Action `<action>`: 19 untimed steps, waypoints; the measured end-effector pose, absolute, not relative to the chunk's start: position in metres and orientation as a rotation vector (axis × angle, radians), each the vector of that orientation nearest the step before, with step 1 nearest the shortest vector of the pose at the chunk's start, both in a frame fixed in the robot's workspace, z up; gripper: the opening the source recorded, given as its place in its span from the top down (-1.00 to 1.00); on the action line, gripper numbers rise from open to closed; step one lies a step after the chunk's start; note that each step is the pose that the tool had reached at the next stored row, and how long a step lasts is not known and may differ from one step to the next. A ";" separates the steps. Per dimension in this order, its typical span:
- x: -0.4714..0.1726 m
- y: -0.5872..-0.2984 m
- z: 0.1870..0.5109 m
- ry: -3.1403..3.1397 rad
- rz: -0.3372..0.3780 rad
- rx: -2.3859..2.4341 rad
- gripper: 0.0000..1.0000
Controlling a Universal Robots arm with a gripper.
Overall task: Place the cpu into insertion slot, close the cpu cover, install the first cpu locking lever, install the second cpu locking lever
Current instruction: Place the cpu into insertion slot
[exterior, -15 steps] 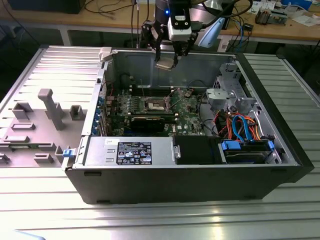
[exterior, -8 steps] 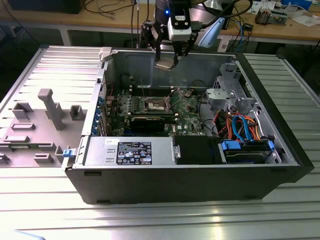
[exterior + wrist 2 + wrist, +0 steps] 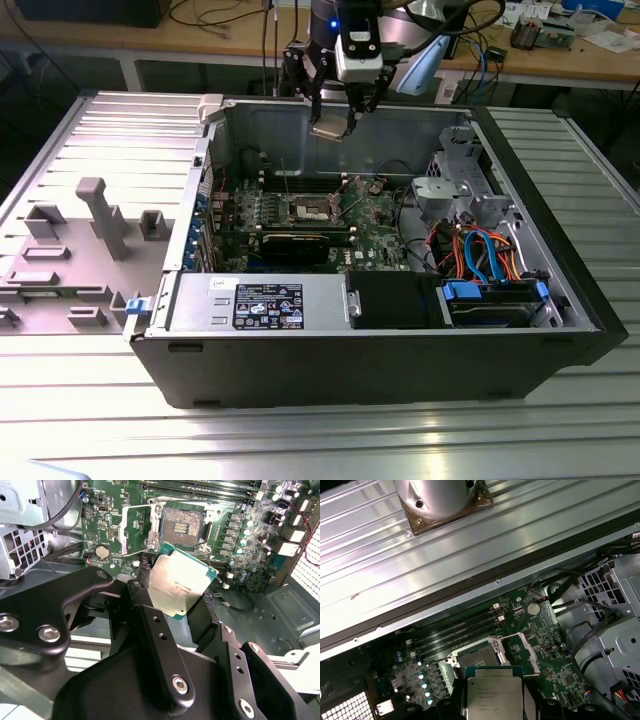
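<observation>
Black fingers of the tool fill the foreground in the second wrist view. They pinch the cpu by two opposite edges, with its dull silver top turned to the camera.

The insertion slot lies beyond the chip on the green motherboard, its dark centre bare. The cpu cover is swung off the slot and sits just beside it, hinged along one side. How steeply it stands I cannot tell.

In the exterior view the tool hangs well above the slot, near the top edge of the open computer case, which sits on the ribbed counter. The chip touches nothing but the tool.

I judge that the first step is in hand: the chip is carried but not yet seated, and the cover and both levers are not yet dealt with.

Seating it calls for care. In the second wrist view the chip looks turned and tilted against the slot's square outline. Its edges would need squaring to the rim and its face levelling, followed by a straight descent. Any sideways drag across the contact field risks damage there.
</observation>
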State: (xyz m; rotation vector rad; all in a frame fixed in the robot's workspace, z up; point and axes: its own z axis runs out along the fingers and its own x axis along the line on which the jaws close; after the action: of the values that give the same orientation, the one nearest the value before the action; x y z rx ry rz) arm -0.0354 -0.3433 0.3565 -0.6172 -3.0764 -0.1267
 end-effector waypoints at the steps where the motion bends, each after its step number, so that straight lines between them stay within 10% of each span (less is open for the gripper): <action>1: -0.035 -0.343 0.356 -3.075 -0.126 -0.625 -0.08; 19: -0.035 -0.344 0.355 -3.070 -0.124 -0.653 -0.08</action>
State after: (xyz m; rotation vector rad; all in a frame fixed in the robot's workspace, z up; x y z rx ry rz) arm -0.0355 -0.3435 0.3555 -0.6526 -3.0703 -0.1241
